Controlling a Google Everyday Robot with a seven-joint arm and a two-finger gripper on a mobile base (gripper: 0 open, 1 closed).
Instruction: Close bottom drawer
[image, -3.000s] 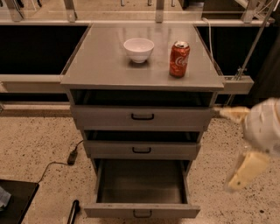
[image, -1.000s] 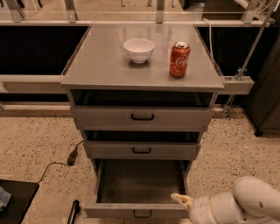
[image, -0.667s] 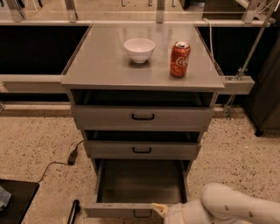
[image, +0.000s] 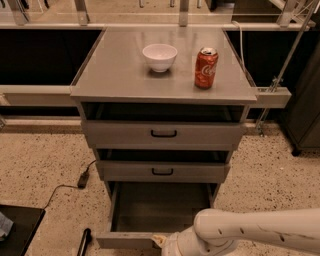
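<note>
A black cable (image: 75, 182) is seen on the speckled floor at the left. The wide, shallow grey bottom drawer (image: 125, 240) of the grey metal table (image: 115, 75) stands pulled out. The white gripper (image: 159, 241) is placed against its front panel. Whether the jaws are open cannot be told. A white bowl (image: 160, 56) and, to its right, a red soda can (image: 206, 67) rest on top.

The arm (image: 270, 232) is stretched in from the lower right, almost level, and is bent at a rounded wrist joint (image: 215, 229). The gripper (image: 167, 246) is held low at the view's bottom edge, left of that joint, apparently pointed leftward and partly cut off.
</note>
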